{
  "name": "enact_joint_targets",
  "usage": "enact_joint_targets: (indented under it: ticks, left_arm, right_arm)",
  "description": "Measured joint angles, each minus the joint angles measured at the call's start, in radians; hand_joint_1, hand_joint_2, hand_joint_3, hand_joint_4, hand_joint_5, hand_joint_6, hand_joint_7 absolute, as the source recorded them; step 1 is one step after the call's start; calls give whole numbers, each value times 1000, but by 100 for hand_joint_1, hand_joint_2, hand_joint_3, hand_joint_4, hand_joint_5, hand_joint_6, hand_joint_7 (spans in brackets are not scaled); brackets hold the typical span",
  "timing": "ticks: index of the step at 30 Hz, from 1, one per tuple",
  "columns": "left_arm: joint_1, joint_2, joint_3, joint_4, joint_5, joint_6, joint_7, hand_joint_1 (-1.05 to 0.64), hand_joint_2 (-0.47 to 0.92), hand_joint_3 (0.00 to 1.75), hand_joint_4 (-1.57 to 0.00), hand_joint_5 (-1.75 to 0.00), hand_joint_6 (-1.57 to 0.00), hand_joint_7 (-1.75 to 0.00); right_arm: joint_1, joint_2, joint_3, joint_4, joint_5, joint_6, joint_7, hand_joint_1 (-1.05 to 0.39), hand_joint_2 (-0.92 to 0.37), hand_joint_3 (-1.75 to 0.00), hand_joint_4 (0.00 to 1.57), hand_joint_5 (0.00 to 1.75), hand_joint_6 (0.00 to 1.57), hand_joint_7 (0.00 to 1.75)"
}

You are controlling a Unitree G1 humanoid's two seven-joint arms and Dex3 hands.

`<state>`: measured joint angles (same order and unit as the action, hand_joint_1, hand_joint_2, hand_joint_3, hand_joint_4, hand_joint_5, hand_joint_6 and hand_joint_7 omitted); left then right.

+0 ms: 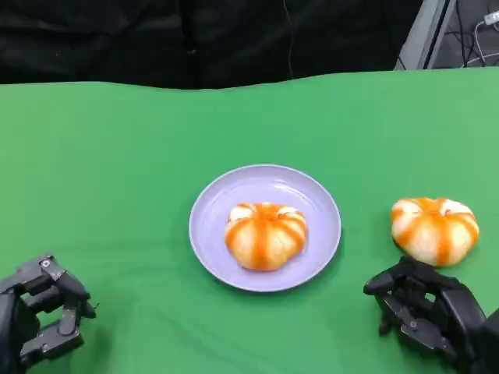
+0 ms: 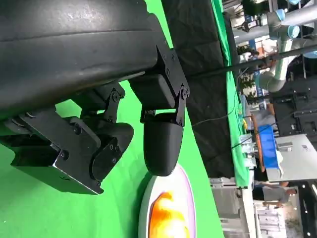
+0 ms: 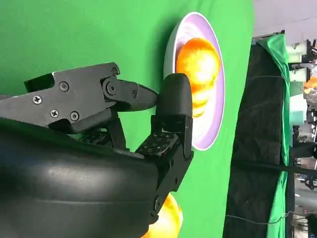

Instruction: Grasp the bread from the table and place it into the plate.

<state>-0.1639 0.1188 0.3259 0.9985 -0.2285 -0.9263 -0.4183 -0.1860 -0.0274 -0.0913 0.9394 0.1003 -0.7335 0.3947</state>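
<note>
The counter (image 1: 117,171) is covered w/ a green cloth, and a black drape (image 1: 195,39) is hung behind its far edge. A lilac plate (image 1: 214,206) is set approx. at the counter's middle, somewhat toward the near edge. One bread in the plate (image 1: 265,234) (round, white w/ orange stripes, pumpkin-like) is seated on the plate's centre, upright.

A second bread on the counter (image 1: 434,228), same look, is found toward the right edge of the counter, well apart from the plate and resting directly on the cloth.

The right hand (image 1: 425,312) is seen at the near right corner, just beside the bread on the counter, on its near side; contact cannot be confirmed from the head view. Its fingers (image 3: 174,99) are curled partway, apart from one another, w/ nothing held between them. In the right wrist view the plate w/ its bread is seen past the fingertips, and the second bread shows close under the hand's shell.

The left hand (image 1: 39,319) is placed at the near left corner, well apart from the plate. Its fingers (image 2: 161,144) are bent and nearly closed, nothing being held; the plate's rim and orange bread are seen beyond them in the left wrist view.
</note>
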Motion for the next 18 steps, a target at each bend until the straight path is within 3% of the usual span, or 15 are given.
enact_joint_targets:
  ticks: [18]
  left_arm:
    - [4,2,0,-28,-11,1,0,9,53,123,-98,-161,-94,-140]
  right_arm:
    - [6,0,-1,-8,1,1,1,-26,-92,-45,64,175,73,110]
